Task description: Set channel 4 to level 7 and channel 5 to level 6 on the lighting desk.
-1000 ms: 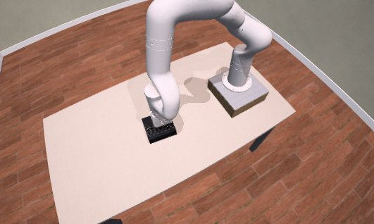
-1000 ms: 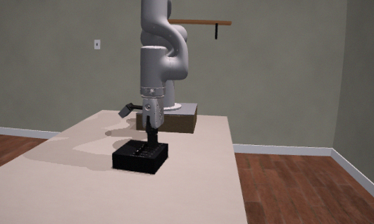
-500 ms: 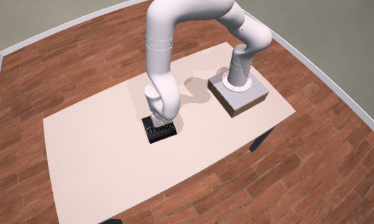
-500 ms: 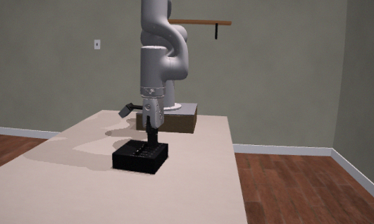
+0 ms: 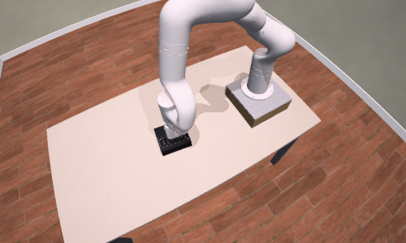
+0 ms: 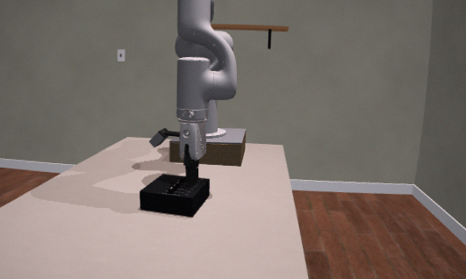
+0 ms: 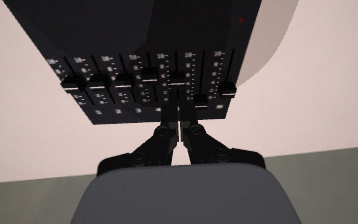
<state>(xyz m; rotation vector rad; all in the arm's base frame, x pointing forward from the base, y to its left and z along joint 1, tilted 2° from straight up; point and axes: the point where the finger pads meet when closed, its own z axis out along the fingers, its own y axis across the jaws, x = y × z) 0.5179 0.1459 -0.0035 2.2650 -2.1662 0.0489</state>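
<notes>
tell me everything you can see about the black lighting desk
The black box-shaped lighting desk stands flat near the middle of the beige table. Seven fader caps sit in parallel slots with pale scale marks, at differing heights. The shut end effector points down over the fifth slot from the left; contact with its cap is unclear.

The lighting desk (image 6: pixel 175 198) is black, with pale scale marks (image 7: pixel 193 75) beside each black fader cap (image 7: pixel 177 80) and a red dot (image 7: pixel 240 20) at 1 o'clock. The gripper (image 7: pixel 179 116) is black. The arm (image 5: pixel 173 53) is white. The surface (image 5: pixel 113 179) is plain beige. The floor (image 5: pixel 331 183) shows reddish-brown wood planks. The walls (image 6: pixel 358 96) are grey-green.
</notes>
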